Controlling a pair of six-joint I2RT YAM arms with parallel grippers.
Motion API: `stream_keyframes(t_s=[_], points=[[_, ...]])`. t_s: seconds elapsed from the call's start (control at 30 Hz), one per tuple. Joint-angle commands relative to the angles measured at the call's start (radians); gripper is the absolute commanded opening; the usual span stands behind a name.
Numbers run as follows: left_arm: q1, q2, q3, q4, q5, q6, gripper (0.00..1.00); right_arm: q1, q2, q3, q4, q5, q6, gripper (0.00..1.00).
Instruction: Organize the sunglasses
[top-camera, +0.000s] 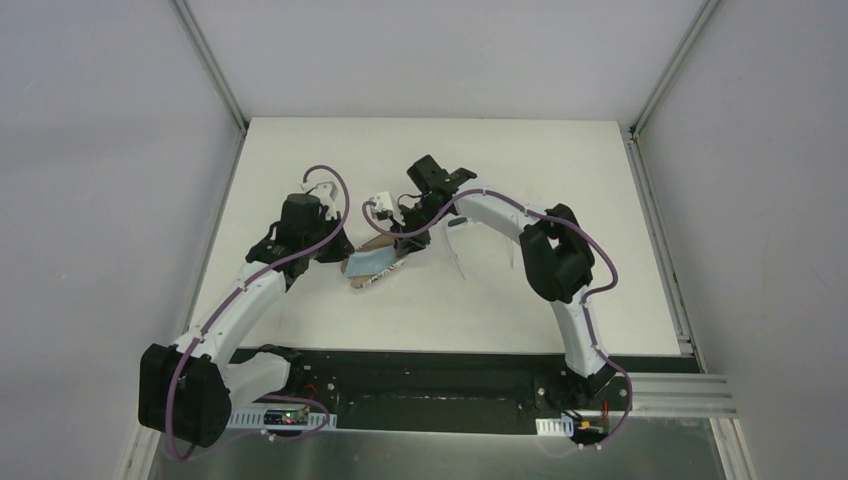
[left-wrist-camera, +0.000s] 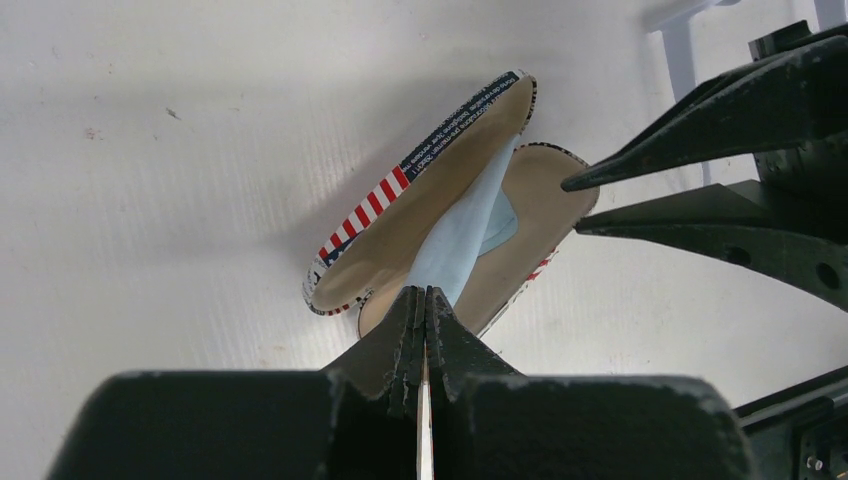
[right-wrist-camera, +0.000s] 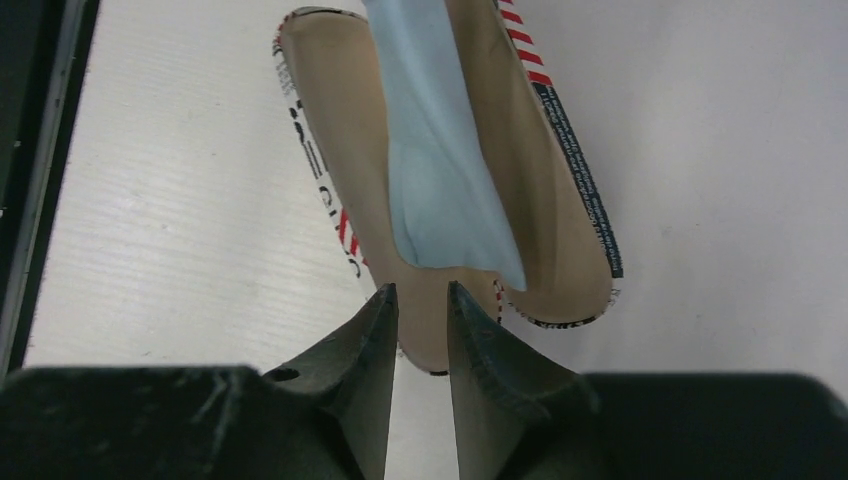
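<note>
The oblong printed case (top-camera: 372, 274) lies open at the table's middle, tan inside (left-wrist-camera: 400, 225) (right-wrist-camera: 560, 200). A light blue cloth (left-wrist-camera: 465, 230) (right-wrist-camera: 440, 180) runs out of it. My left gripper (left-wrist-camera: 427, 291) (top-camera: 338, 250) is shut on the cloth's near end. My right gripper (right-wrist-camera: 420, 290) (left-wrist-camera: 572, 206) (top-camera: 405, 238) comes from the opposite side. Its jaws stand a narrow way apart at the rounded end of the case's lower half. The sunglasses (top-camera: 459, 255), thin and white, lie on the table just right of the right gripper, held by neither gripper.
The white tabletop (top-camera: 560, 170) has grey walls on three sides, with metal rails at its left and right edges. The black base strip (top-camera: 430, 370) holding both arms runs along the near edge.
</note>
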Motion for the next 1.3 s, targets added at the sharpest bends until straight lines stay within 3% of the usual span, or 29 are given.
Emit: stream_keyframes(t_s=[0.0,1.1,1.27], points=[[0.012,-0.012,0.005,0.044,0.012,0.018,0.0,0.007,-0.025,-0.031,0.17,0.041,0.017,0.28],[0.012,-0.011,-0.007,0.06,0.033,0.007,0.0,0.023,0.083,0.056,0.182,0.14,0.017,0.32],[0.012,-0.01,-0.007,0.064,0.031,0.006,0.0,0.024,0.096,0.063,0.182,0.138,0.022,0.26]])
